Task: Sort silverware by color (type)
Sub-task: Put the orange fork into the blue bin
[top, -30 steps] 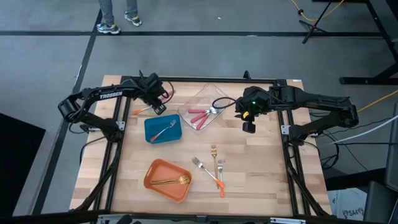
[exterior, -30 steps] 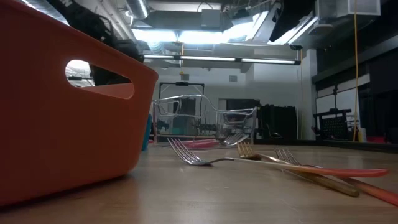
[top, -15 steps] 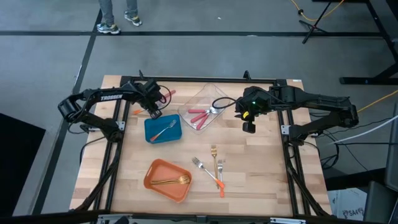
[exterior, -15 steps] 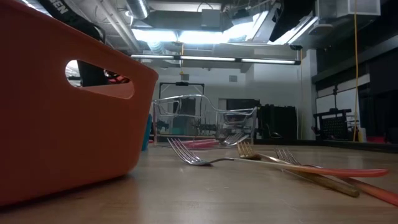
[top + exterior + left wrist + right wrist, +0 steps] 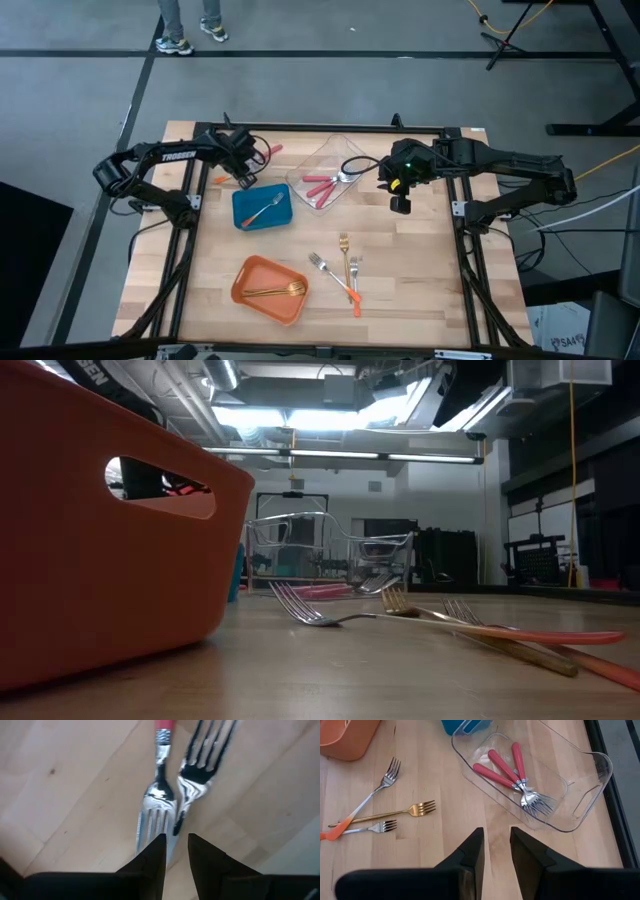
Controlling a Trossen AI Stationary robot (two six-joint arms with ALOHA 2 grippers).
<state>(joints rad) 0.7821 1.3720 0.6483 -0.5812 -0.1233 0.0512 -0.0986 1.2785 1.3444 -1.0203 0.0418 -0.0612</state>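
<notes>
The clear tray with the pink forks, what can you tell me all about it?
The clear plastic tray is see-through, rectangular, with rounded corners and a cut-out handle at its end. It rests flat on the wooden table, near the blue container. Three red-handled forks lie inside, tines bunched together. No pincer touches it.

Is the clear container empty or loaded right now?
Loaded. The clear container holds three red-handled forks, handles fanned apart and tines bunched together at one end; the high view shows them inside it too.
</notes>
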